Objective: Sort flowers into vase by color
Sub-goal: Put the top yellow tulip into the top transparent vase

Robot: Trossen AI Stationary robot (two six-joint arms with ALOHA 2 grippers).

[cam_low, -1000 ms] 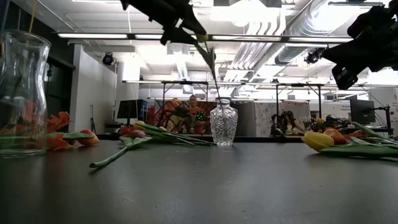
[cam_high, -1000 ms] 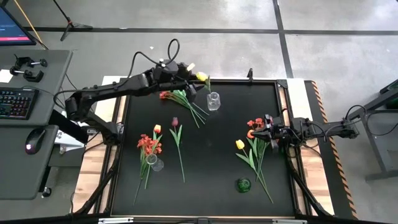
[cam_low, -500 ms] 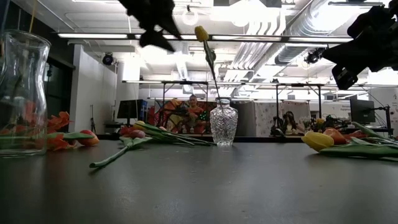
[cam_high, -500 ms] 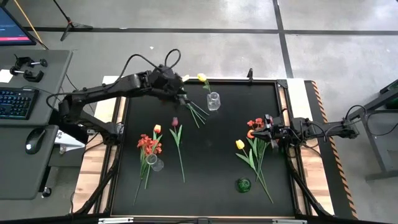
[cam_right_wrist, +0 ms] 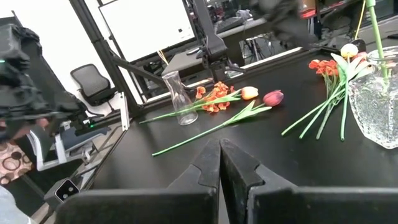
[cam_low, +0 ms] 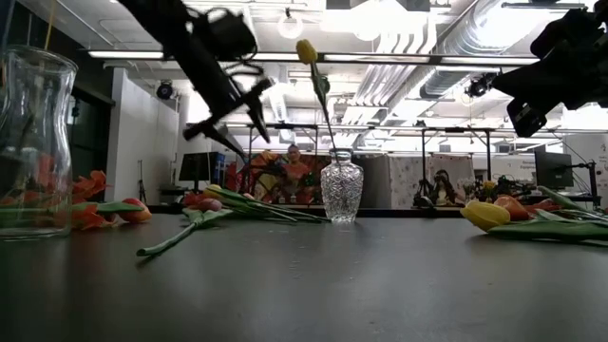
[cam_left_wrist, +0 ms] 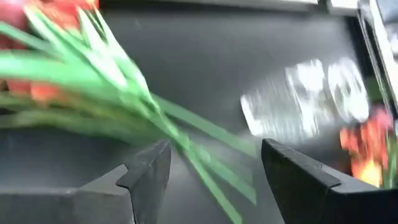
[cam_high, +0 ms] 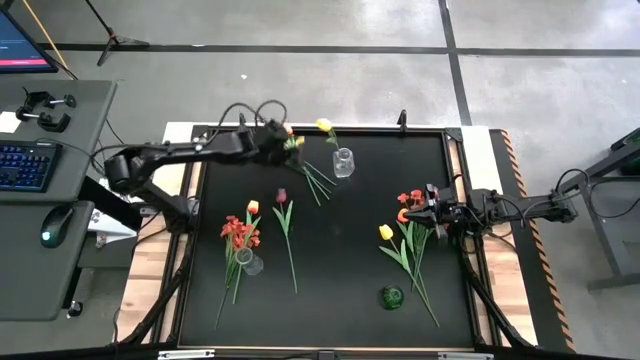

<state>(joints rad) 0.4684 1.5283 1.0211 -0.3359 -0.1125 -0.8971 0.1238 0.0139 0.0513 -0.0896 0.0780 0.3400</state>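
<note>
At the far left of the bench (cam_high: 330, 300), a red bunch (cam_high: 238, 233) lies by a clear tall vase (cam_high: 250, 262). The left claw (cam_high: 288, 143), fingers apart and empty, hovers over a red-and-yellow bunch (cam_high: 305, 165) near the back edge. A maroon tulip (cam_high: 284, 200) lies mid-bench. 1 yellow tulip (cam_low: 307, 51) stands upright in the cut-glass vase (cam_high: 343, 161). Further right, a yellow tulip (cam_high: 386, 232) and orange tulips (cam_high: 412, 200) lie just beside the right claw (cam_high: 432, 212), fingers pressed together, holding nothing. A green vase (cam_high: 391, 296) sits near the front.
</note>
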